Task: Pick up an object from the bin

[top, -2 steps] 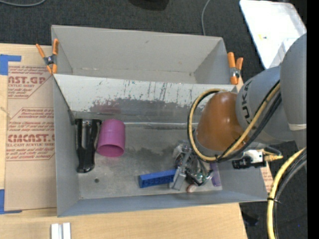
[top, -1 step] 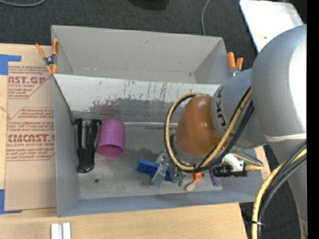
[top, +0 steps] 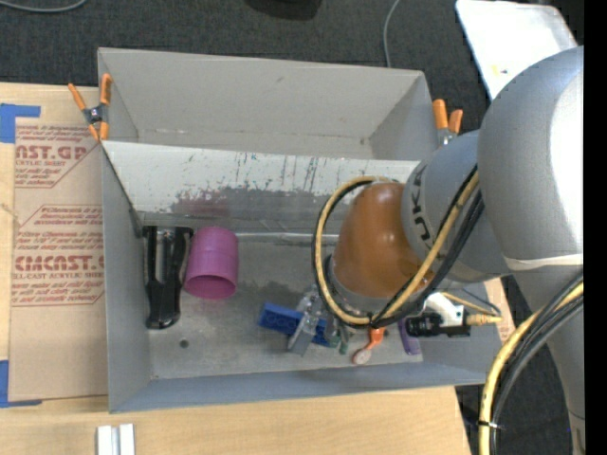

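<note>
Arm: a big grey arm (top: 531,178) comes in from the right and bends down into the bin.
Bin: a grey metal bin (top: 266,93) with slanted walls and a scratched floor.
Cover: a round orange-brown cover (top: 375,240) sits on the wrist, right over the hand, and hides most of it.
Cables: yellow and black cables (top: 327,245) loop around the cover.
Hand: the hand (top: 308,332) is low, down by the bin floor, close to the front wall and a bit right of the middle. Only small grey and blue bits of it poke out under the cover.
Hand state: I cannot tell if the hand is spread or pressed together, or if it pinches anything, because the cover is in the way.
Thing by the hand: a small blue block (top: 276,318) lies on the floor just left of the hand, near the front wall. I cannot tell if the hand touches it.
Cup: a pink cup (top: 211,263) lies on its side on the left part of the floor, well apart from the hand, its wide end toward the front.
Tool: a long black tool (top: 161,278) lies just left of the cup, by the left wall.
Small bits: a purple piece (top: 410,339) and a little orange piece (top: 377,335) lie by the front wall, right of the hand, under the arm.
</note>
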Robot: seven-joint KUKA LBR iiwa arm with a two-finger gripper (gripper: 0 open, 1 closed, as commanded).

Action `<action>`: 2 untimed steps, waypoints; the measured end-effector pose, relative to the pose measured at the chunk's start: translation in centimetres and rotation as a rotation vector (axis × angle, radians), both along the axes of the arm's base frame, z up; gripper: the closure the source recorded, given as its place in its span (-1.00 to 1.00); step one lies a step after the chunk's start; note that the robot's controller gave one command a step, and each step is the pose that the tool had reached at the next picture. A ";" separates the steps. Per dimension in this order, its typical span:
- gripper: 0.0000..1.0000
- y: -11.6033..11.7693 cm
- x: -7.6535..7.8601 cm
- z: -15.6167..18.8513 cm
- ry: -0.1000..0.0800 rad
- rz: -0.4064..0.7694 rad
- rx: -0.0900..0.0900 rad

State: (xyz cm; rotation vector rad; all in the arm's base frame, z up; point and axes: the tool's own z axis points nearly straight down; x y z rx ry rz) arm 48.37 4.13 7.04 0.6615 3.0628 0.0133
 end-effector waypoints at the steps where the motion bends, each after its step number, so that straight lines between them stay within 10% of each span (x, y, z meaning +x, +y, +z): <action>1: 1.00 -0.3 0.1 6.8 0.006 0.020 -0.001; 2: 1.00 -0.1 0.0 15.1 0.015 0.051 -0.001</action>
